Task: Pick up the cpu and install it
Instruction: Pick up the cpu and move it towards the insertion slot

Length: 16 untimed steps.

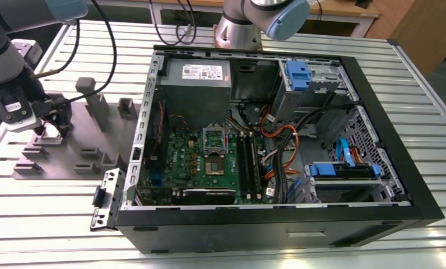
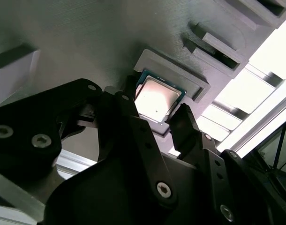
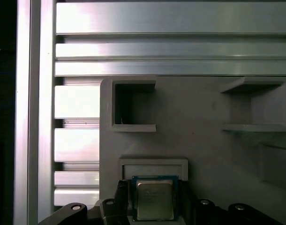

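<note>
The cpu (image 2: 157,96), a small square chip with a silver top and a teal rim, lies in a shallow square pocket of the grey holder block (image 1: 66,162) at the exterior view's left. My gripper (image 1: 47,130) is down on that block. In both wrist views its two black fingers (image 2: 183,122) stand against opposite edges of the cpu (image 3: 154,199), so the gripper (image 2: 156,104) is shut on it. The chip still sits level in its pocket. The open motherboard socket (image 1: 214,147) is inside the computer case.
The open black computer case (image 1: 402,185) lies on the slatted aluminium table (image 1: 51,224), with cables, blue drive brackets and a grey power supply (image 1: 196,73) inside. Upright pegs and slots (image 1: 96,103) rise from the holder block close to my gripper. A second arm's base (image 1: 238,28) stands behind the case.
</note>
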Each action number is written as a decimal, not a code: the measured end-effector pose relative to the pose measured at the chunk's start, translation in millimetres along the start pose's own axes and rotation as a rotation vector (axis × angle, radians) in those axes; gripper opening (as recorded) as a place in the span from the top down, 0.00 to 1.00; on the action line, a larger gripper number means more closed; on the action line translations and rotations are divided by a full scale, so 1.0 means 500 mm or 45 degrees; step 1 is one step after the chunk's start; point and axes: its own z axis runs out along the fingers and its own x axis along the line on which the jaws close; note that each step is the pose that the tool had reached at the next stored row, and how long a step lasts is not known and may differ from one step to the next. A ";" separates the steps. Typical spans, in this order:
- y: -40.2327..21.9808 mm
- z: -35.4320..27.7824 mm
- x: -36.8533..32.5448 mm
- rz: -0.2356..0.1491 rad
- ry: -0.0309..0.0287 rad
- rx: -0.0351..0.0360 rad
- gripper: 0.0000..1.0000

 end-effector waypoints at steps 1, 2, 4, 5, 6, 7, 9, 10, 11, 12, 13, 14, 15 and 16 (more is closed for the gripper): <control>0.000 0.000 0.000 0.000 0.0000 -0.0002 0.45; 0.000 0.000 0.000 0.000 0.0000 -0.0002 0.45; 0.000 0.000 0.000 0.000 0.0003 -0.0002 0.45; 0.000 0.000 0.001 0.000 0.0004 -0.0002 0.45; 0.000 0.000 0.001 0.000 0.0008 -0.0002 0.45; 0.000 0.000 0.001 0.000 0.0009 -0.0003 0.45; 0.000 -0.002 0.001 0.000 0.0017 -0.0001 0.45; 0.000 -0.003 0.001 0.001 0.0018 -0.0001 0.45; 0.000 -0.003 0.001 0.001 0.0017 -0.0002 0.45; 0.000 -0.004 0.000 0.002 0.0015 -0.0003 0.45; 0.000 -0.004 0.001 0.002 0.0016 -0.0002 0.45; 0.000 -0.004 0.000 0.002 0.0015 -0.0003 0.45; 0.000 -0.004 0.000 0.002 0.0015 -0.0003 0.45; 0.000 -0.004 0.001 0.002 0.0016 -0.0002 0.45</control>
